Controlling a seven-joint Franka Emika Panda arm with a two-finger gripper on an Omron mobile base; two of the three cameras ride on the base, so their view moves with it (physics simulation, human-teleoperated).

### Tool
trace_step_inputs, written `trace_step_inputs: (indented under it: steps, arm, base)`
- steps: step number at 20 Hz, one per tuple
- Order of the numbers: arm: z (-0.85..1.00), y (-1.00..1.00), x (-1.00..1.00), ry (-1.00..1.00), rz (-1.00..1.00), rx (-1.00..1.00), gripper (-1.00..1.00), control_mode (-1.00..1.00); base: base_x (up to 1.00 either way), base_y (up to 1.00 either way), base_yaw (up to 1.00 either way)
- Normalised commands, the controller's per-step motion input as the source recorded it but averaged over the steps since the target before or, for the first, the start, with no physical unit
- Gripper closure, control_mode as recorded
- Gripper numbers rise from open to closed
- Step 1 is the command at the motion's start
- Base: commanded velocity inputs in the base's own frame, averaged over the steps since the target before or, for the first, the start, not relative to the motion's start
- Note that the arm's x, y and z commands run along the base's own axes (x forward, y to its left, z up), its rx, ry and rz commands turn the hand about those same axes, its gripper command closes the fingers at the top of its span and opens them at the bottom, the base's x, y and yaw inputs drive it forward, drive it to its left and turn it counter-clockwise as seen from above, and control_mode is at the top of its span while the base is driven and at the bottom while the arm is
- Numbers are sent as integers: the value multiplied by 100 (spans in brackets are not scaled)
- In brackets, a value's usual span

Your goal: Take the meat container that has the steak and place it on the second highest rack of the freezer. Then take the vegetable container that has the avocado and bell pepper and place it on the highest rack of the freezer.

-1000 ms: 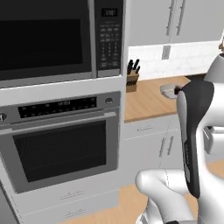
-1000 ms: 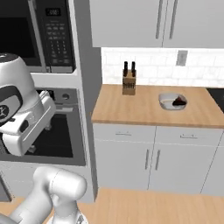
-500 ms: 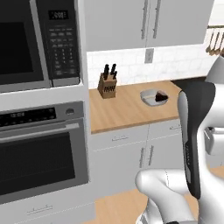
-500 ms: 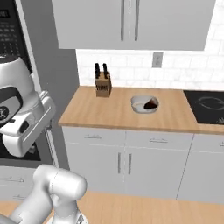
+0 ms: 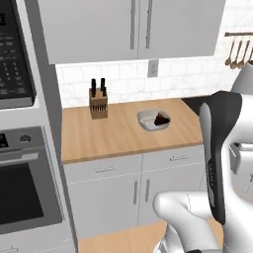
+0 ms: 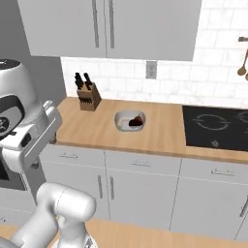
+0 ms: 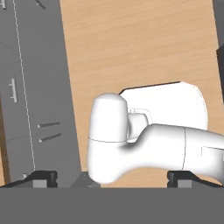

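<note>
Bowl contents: vegetable container (image 5: pixel 154 120) on the counter (image 5: pixel 113 136) holds a dark piece, hard to identify.
Gripper (image 7: pixel 112 180): fingertips spread wide apart, holding nothing.

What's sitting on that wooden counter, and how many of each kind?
Knife block: 1
Knives in the block: 4
Round pale grey bowl: 1
Dark reddish food in the bowl, too blurred to tell how many pieces: counted as 1
Total: 7
</note>
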Motion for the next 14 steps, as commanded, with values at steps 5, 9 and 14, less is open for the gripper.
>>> trace_step_inputs:
  steps: [5, 9, 14]
  arm:
    - [0, 0, 0, 0, 0, 0, -100, 100]
    - [0, 0, 0, 0, 0, 0, -100, 100]
    - [0, 0, 0, 0, 0, 0, -100, 100]
  base:
    - [63, -36, 8]
    - [63, 0, 0]
    - [52, 0, 0]
